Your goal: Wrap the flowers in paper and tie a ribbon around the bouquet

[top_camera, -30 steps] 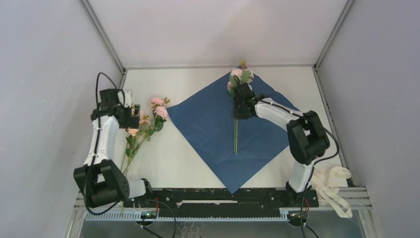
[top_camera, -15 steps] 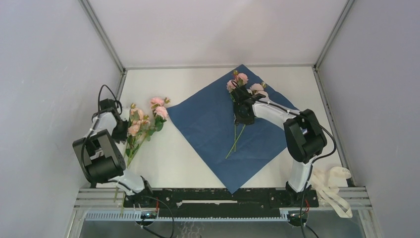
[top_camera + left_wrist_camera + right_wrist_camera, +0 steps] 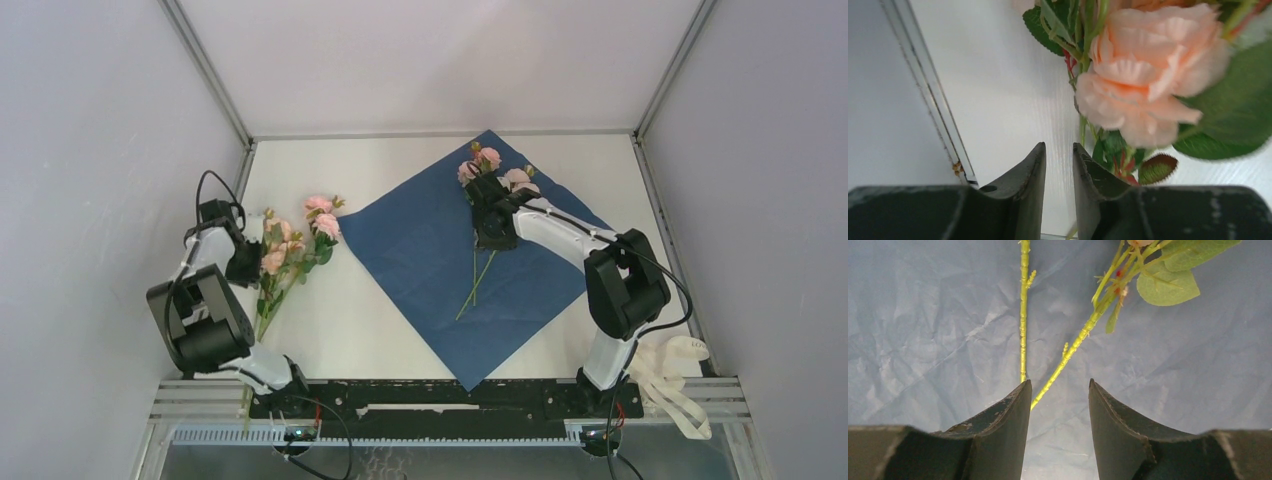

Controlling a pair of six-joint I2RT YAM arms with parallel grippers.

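Two flowers (image 3: 474, 278) lie diagonally on the paper (image 3: 420, 250) ready for rolling, right gripper (image 3: 1059, 382) jaws released over them; left gripper (image 3: 1058, 146) jaws near-closed at the spare bunch (image 3: 290, 250), grip unclear.

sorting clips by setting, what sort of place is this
Probably a robot lab test cell, not a florist's: a white table boxed in by plain grey panels, a left arm and right arm mounted on a black rail at its near edge, and pink flowers laid on blue wrapping paper.
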